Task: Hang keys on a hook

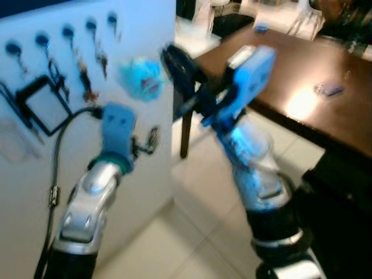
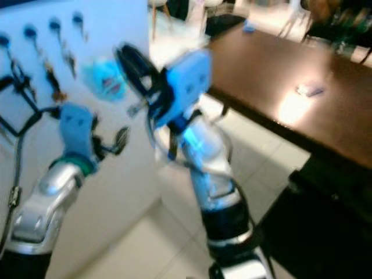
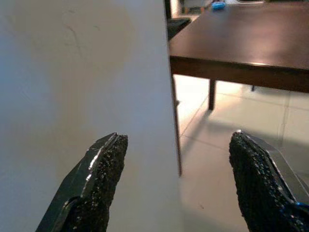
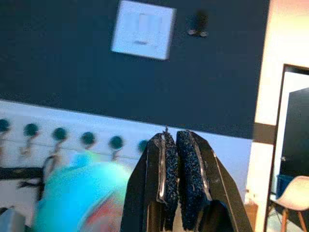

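Reaching up toward the white wall panel [image 1: 145, 35], the right hand [image 1: 174, 64] has its two black fingers pressed together, as the right wrist view shows, with nothing visible between the pads [image 4: 186, 169]. Just beside those fingers a fuzzy blue keychain charm [image 1: 141, 78] hangs from the hand in front of the panel, blurred; whether the keys proper are attached to it or already on a hook cannot be told. Along the top of the panel runs a row of round blue hooks [image 1: 68, 32], several carrying dark dangling keys or straps [image 1: 84, 78], and a black rectangular frame [image 1: 40, 104] hangs below the leftmost ones. The left hand [image 3: 176, 183] is raised lower down against the same panel, fingers spread wide and empty, the panel's outer edge running between them. A black cable [image 1: 58, 145] loops along the left arm. To the right of the panel's edge stands a dark wooden desk [image 1: 302, 64], with a small blue object [image 1: 329, 89] near a bright glare on its top and another [image 1: 261, 26] at its far end. Pale floor tiles [image 1: 203, 174] lie beneath.
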Available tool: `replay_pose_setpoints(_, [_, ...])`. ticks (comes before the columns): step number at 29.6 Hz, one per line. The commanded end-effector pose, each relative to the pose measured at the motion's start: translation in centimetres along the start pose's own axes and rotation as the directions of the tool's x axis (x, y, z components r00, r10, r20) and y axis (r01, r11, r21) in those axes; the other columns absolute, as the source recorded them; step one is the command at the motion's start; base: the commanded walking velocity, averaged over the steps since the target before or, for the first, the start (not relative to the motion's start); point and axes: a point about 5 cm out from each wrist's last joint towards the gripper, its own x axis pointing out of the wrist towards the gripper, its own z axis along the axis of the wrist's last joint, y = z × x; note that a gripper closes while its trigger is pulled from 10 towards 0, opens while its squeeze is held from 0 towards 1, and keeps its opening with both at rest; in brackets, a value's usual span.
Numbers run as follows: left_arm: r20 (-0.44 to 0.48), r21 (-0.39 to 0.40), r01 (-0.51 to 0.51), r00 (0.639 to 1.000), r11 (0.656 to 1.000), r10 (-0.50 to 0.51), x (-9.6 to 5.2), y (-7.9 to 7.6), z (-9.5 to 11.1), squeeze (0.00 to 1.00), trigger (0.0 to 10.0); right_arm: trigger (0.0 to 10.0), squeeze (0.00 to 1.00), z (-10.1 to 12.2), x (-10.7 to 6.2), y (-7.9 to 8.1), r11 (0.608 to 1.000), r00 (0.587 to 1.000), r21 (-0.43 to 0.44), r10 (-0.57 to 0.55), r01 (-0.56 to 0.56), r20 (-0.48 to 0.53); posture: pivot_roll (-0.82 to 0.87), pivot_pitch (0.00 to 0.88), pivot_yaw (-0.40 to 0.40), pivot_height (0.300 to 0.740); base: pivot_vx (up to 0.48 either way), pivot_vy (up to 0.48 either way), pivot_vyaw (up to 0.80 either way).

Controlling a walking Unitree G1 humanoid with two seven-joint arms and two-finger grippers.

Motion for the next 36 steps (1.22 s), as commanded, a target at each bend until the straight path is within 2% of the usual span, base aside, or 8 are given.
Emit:
replay_pose_setpoints(1, [-0.017,-0.020,-0.026,1.000,0.999,0.026,-0.2,0.6,-0.3,0.00,10.0,10.0,0.00,-0.2,0.0,0.3,1.000,1.000,0.003,0.016,-0.016,-0.011,-0.02,0.009,0.100,0.740,0.000,0.000,0.00])
replay_pose_setpoints(8, [-0.008,-0.022,-0.027,1.000,0.999,0.027,-0.2,0.7,-0.1,0.00,10.0,10.0,0.00,-1.3,-1.3,1.2,0.990,0.988,0.089,0.119,-0.110,-0.096,-0.03,0.011,0.099,0.740,0.000,0.000,0.00])
replay_pose_setpoints(14, [0.008,-0.030,-0.036,0.999,0.999,0.036,-0.1,0.7,0.2,0.00,10.0,10.0,0.00,-4.9,-5.2,2.4,0.974,0.941,0.180,0.186,-0.138,-0.283,-0.03,0.013,0.097,0.740,0.000,0.000,0.00])
replay_pose_setpoints(15, [0.013,-0.035,-0.036,0.999,0.999,0.037,0.0,0.6,0.3,0.00,10.0,10.0,0.00,-6.8,-7.0,2.5,0.977,0.919,0.197,0.145,-0.076,-0.365,-0.03,0.017,0.099,0.740,0.000,0.000,0.00])
replay_pose_setpoints(18, [0.021,-0.039,-0.040,0.999,0.998,0.041,0.1,0.6,0.5,0.00,10.0,10.0,0.00,-8.2,-8.1,2.3,0.979,0.903,0.205,0.098,-0.011,-0.418,-0.03,0.019,0.100,0.740,0.000,0.000,0.00])
replay_pose_setpoints(25, [0.033,-0.045,-0.048,0.998,0.998,0.050,0.2,0.7,0.7,0.00,10.0,10.0,0.00,-8.7,-8.5,2.4,0.978,0.894,0.210,0.093,0.002,-0.439,-0.03,0.018,0.100,0.740,0.000,0.000,0.00])
replay_pose_setpoints(31, [0.104,-0.060,-0.065,0.992,0.996,0.071,1.0,0.9,2.7,0.00,10.0,10.0,0.00,-8.3,-7.6,2.7,0.978,0.897,0.205,0.130,-0.045,-0.423,-0.03,0.016,0.094,0.740,0.000,0.000,0.00])
replay_pose_setpoints(36, [0.158,-0.006,-0.063,0.985,0.998,0.063,1.2,1.3,4.1,0.00,10.0,10.0,0.00,-7.1,-6.5,2.3,0.989,0.924,0.147,0.083,-0.029,-0.374,-0.04,0.013,0.098,0.740,0.000,0.000,0.00])
